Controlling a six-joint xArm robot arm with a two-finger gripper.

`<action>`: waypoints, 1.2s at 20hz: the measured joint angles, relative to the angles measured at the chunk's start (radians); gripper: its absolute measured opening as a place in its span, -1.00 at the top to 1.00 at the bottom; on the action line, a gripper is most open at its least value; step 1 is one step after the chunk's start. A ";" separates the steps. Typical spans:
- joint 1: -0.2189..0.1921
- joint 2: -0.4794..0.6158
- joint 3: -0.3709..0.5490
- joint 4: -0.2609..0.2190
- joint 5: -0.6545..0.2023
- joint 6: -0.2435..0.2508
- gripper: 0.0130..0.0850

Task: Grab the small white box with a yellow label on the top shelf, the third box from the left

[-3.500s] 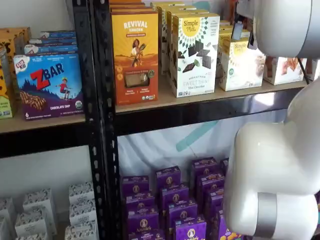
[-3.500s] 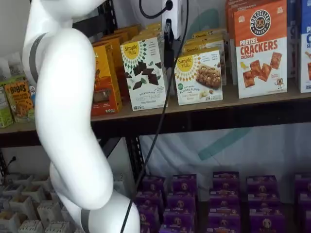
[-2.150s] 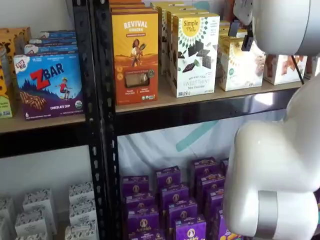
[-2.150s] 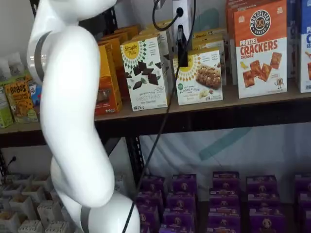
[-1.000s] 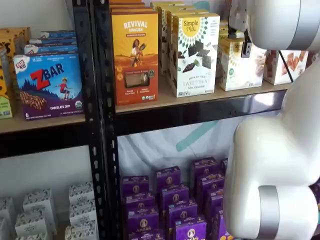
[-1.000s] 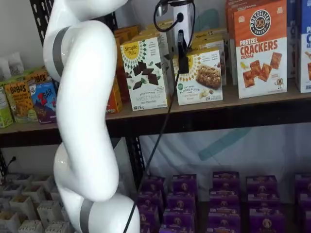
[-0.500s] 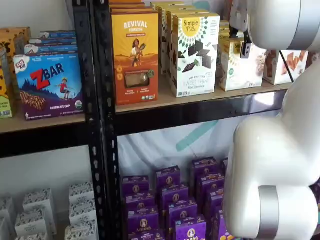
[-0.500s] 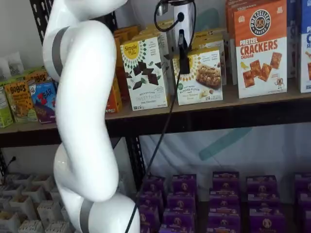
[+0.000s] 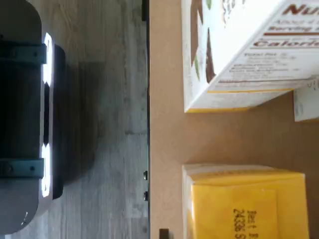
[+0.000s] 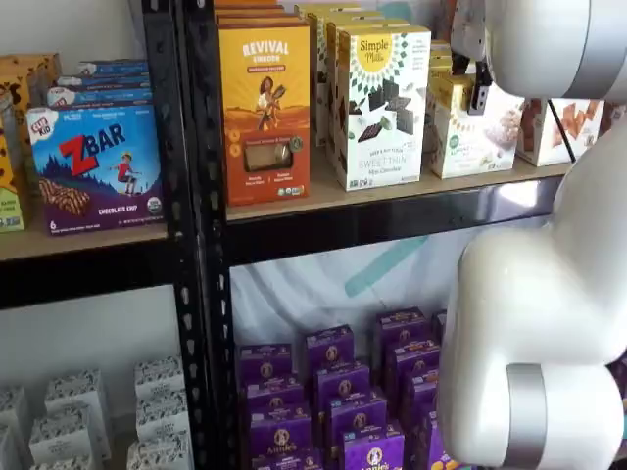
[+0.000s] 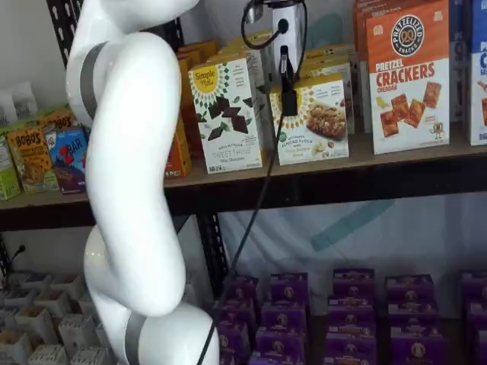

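Note:
The small white box point(image 11: 313, 122) has a yellow top band, a green badge and a picture of a nutty bar. It stands on the top shelf point(image 11: 396, 148) and shows in both shelf views point(image 10: 468, 137). My gripper point(image 11: 288, 84) hangs from its white body, with a black finger over the box's upper left corner. In a shelf view the black finger point(image 10: 480, 96) lies over the box's upper front. A gap between the fingers shows. The wrist view shows a carton's yellow top face point(image 9: 239, 204) on the tan board point(image 9: 167, 124).
A taller white box with chocolate squares point(image 11: 228, 114) stands just left of the small box. An orange Pretzel Crackers box point(image 11: 407, 76) stands to its right, and an orange Revival box point(image 10: 265, 108) further left. My white arm point(image 11: 129, 175) fills the foreground. Purple boxes point(image 10: 333, 382) sit below.
The gripper has moved from the gap beside the chocolate-squares box across to the small white box's upper left corner and a little lower. In the last half second it barely moved.

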 joint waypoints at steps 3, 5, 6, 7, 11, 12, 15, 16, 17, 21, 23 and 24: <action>-0.002 -0.004 0.005 0.002 -0.005 -0.001 -0.11; -0.003 -0.005 0.007 0.005 -0.006 -0.003 0.11; -0.004 -0.006 0.007 0.007 -0.006 -0.003 0.11; -0.006 -0.006 0.006 0.011 -0.005 -0.004 0.22; -0.009 -0.009 0.007 0.019 -0.007 -0.006 0.22; -0.010 -0.010 0.006 0.020 -0.006 -0.006 0.22; -0.016 -0.009 -0.001 0.025 0.002 -0.010 0.22; -0.017 -0.009 -0.002 0.026 0.003 -0.011 0.22; -0.018 -0.009 -0.003 0.027 0.004 -0.012 0.22; -0.021 -0.009 -0.010 0.025 0.015 -0.015 0.33; -0.023 -0.004 -0.022 0.024 0.035 -0.015 0.33; -0.023 -0.008 -0.021 0.021 0.038 -0.016 0.33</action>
